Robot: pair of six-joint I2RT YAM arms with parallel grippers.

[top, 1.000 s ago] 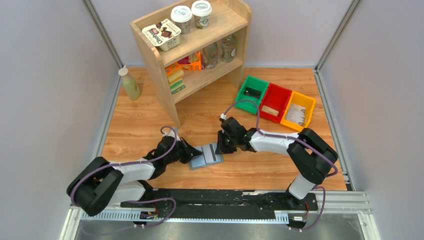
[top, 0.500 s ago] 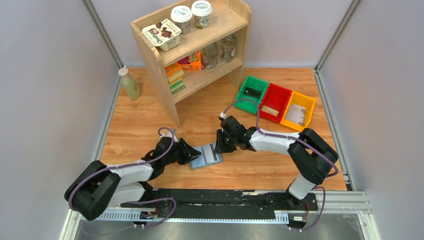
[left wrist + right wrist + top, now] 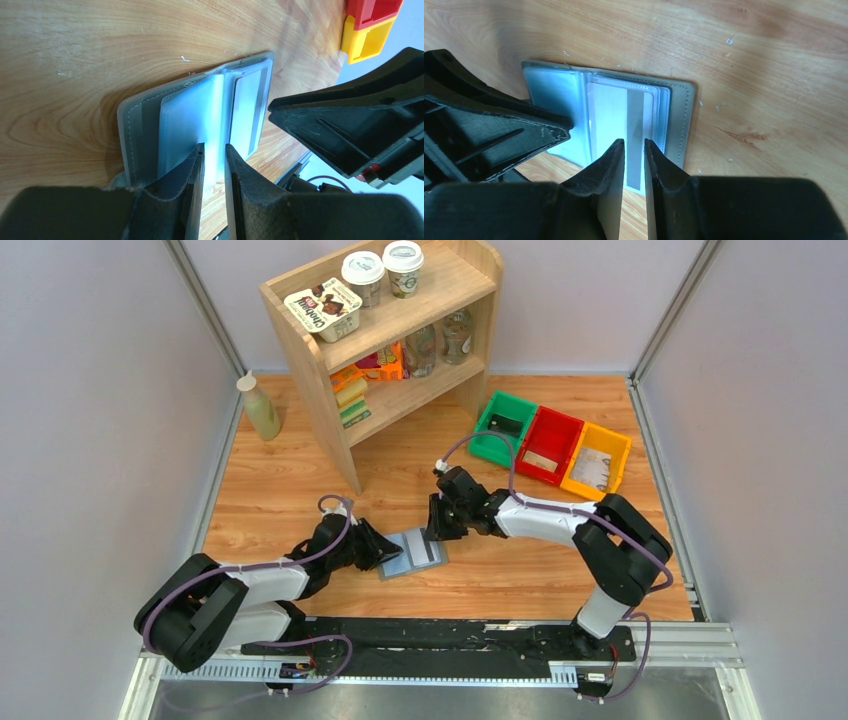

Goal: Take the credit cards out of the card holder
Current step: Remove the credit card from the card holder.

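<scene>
On the wooden surface (image 3: pixel 300 490), near its front edge and about midway between the two arms, the card holder (image 3: pixel 408 554) lies opened flat like a book, pale blue pockets facing up. The left hand (image 3: pixel 214 147) has its fingers nearly together, just over the holder's left half. The right hand (image 3: pixel 633 142) is closed to a narrow slit just above a whitish card (image 3: pixel 620 117) with a grey stripe. This card sits in the right half and sticks out past the holder's near edge.

Pale grey walls close the surface in on the left, far and right sides. A wooden shelf (image 3: pixel 400 350) stands at the far left-centre with a bottle (image 3: pixel 260 408) beside it. A green bin (image 3: pixel 516 402), a red bin (image 3: pixel 560 416) and a yellow bin (image 3: pixel 610 435) sit in a row at the far right.

Compared with a second ago, the right hand sits slightly further left and further from the bases. The holder and the left hand lie as they did.

Bare wood runs from the holder to the bins and toward the left wall. The shelf's front leg stands well apart on the far side. A black rail (image 3: pixel 430 640) borders the near edge just past the holder.
</scene>
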